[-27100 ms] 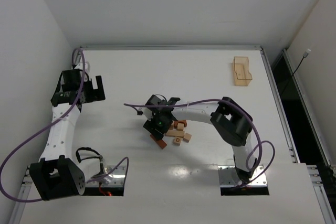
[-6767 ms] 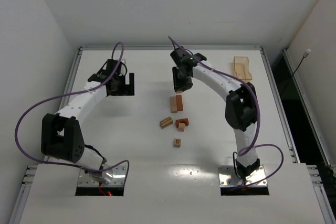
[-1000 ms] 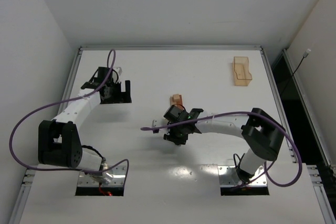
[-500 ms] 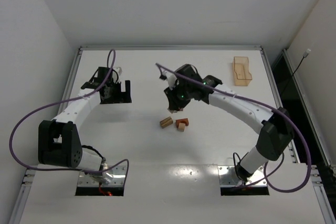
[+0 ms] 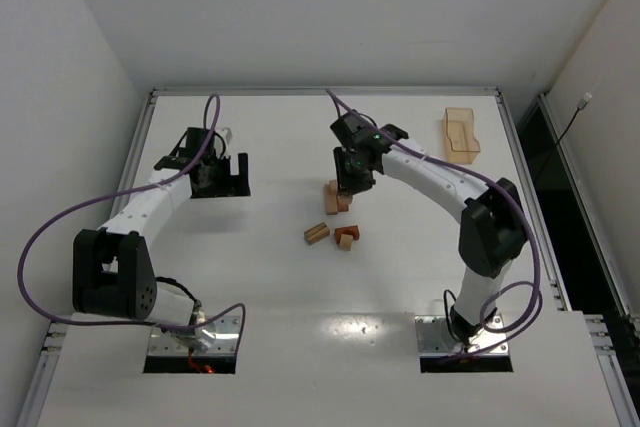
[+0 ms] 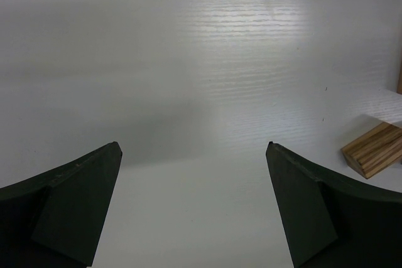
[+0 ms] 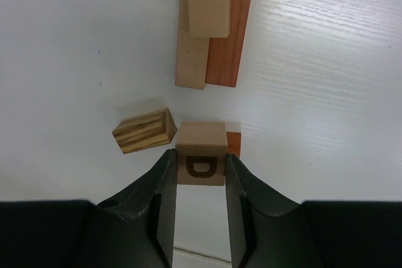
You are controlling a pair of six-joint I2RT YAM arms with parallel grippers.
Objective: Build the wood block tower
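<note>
Inspection of right gripper (image 7: 200,155): jaws narrowed and clamped on lettered cube (image 7: 201,169), one finger pressed against each side face, dark "D" turned toward the wrist camera. Held above the table (image 7: 326,92), partly covering a reddish-brown piece (image 7: 233,144) lying below it.

Tower (image 5: 337,197) located at mid-table, directly beside the right gripper in the overhead view. Made up at this point of tan bar (image 7: 190,54) and reddish-brown bar (image 7: 229,42), both flat, long sides touching. Plain tan cube (image 7: 209,16) seated on top at one end, sitting mostly on the tan bar and overlapping the joint. Lettered cube not on the tower; seen in the wrist view off the opposite end of the bars.

Striped block (image 7: 144,131) loose on the table, skewed relative to the bars, near the held cube and apart from the tower. Overhead view places it and the reddish-brown piece nearer the arm bases than the tower.

Left gripper (image 6: 193,149): jaws spread at full width, only white table surface showing between them. Positioned well to the left of the tower, with the striped block just entering at the right edge of its wrist view.

Translucent tray (image 5: 461,137) toward the far right of the table, well apart from all blocks.
</note>
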